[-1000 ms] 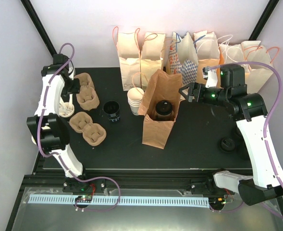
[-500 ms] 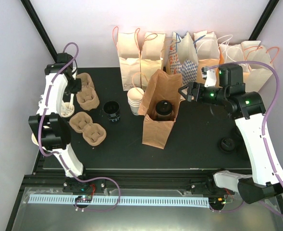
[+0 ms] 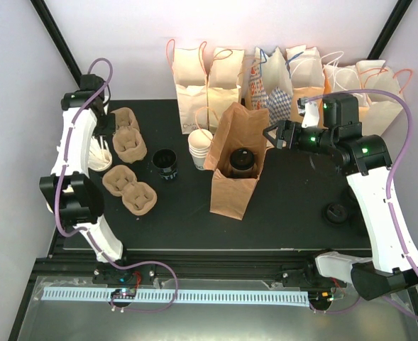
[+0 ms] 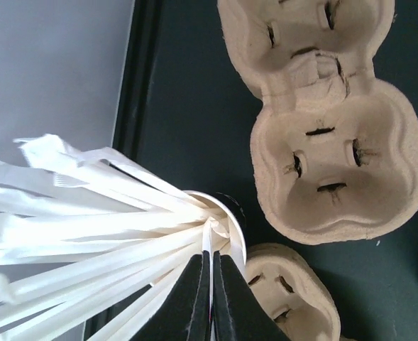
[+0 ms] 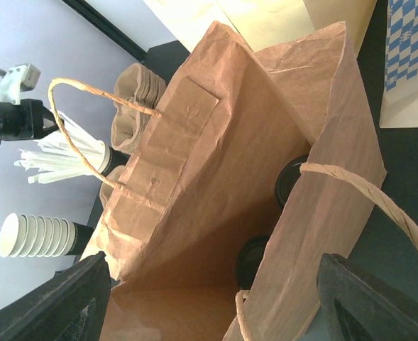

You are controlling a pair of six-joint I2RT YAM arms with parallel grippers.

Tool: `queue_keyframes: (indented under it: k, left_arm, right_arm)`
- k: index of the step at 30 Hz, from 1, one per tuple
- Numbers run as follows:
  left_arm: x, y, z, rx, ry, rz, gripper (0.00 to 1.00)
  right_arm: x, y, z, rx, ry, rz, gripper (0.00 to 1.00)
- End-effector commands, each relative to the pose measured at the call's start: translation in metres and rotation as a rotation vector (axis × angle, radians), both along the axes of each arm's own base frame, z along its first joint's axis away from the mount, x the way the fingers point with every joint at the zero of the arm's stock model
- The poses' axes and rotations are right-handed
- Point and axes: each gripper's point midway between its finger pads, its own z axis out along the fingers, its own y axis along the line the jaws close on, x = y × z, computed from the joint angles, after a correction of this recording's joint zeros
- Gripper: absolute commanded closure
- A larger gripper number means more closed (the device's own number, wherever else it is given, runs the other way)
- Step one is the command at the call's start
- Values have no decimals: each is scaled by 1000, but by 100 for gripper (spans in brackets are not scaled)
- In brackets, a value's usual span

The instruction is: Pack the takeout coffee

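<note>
Left gripper (image 4: 210,257): fingers drawn together at the mouth of a white cup (image 4: 230,213) stuffed with wrapped straws (image 4: 88,213). A thin white strip shows between the tips; cannot tell if it is pinched. Just beyond the tips, pulp cup carriers (image 4: 322,170) lie open side up on the black desk (image 4: 187,85).

Right gripper (image 3: 269,136): fingers wide apart, holding nothing, level with the top edge of the brown paper bag (image 3: 233,181), just beside its open mouth. Bag stands upright. Below the gripper, down inside the bag, sits the takeout coffee (image 3: 242,160), black lid up.

Past the bag from this gripper: a stack of white cups (image 3: 200,148), then a black cup.
</note>
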Motion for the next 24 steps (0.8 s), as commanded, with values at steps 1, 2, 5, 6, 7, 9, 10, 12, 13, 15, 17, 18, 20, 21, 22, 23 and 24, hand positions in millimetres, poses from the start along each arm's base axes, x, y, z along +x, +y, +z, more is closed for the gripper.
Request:
queue_keyframes:
  k: [1,2,5,6,7,9,10,12,13,15,17,18,20,21,22,23,24]
  left_arm:
    - [-8,3,48,38,-96,24,98]
    - [-9,3,53,41,-106,27,98]
    - [-13,3,71,45,-150,46,98]
    - [-15,3,79,34,-176,64,99]
    - [-17,1,88,16,-207,81,98]
    - [-19,-6,110,-29,-282,94,98]
    - [-21,-10,123,-46,-323,92,98]
    - [-27,-15,149,-70,-413,95,98]
    - [-31,-19,162,-90,-459,90,98]
    - [-43,-28,186,-153,-539,92,98]
    - [-58,-35,206,-207,-603,104,98]
    - [-65,-39,215,-233,-635,106,98]
    - [-76,-49,229,-301,-690,89,98]
    - [-84,-59,239,-367,-726,76,99]
    - [-85,-71,242,-430,-740,36,98]
    - [-89,-83,245,-505,-758,10,98]
    - [-92,-97,247,-600,-771,-10,98]
  right_arm:
    - [-1,4,4,17,-9,14,18]
    - [-2,3,4,17,-10,14,18]
    - [-3,4,3,19,-4,16,18]
    - [-3,4,2,19,-4,17,18]
    - [-3,4,2,21,-3,18,18]
    - [-3,4,1,21,1,18,18]
    - [-3,4,0,20,2,18,18]
    - [-3,4,1,22,0,18,18]
    - [-3,4,1,21,0,19,18]
    - [-3,5,1,24,1,20,18]
    - [-2,5,1,27,5,22,18]
    - [-2,6,0,27,6,24,18]
    - [-2,7,0,29,9,27,18]
    - [-2,6,-1,27,14,27,18]
    - [-2,6,-1,28,14,27,18]
    - [-2,6,-3,27,19,27,18]
    - [-3,6,-3,28,21,27,19]
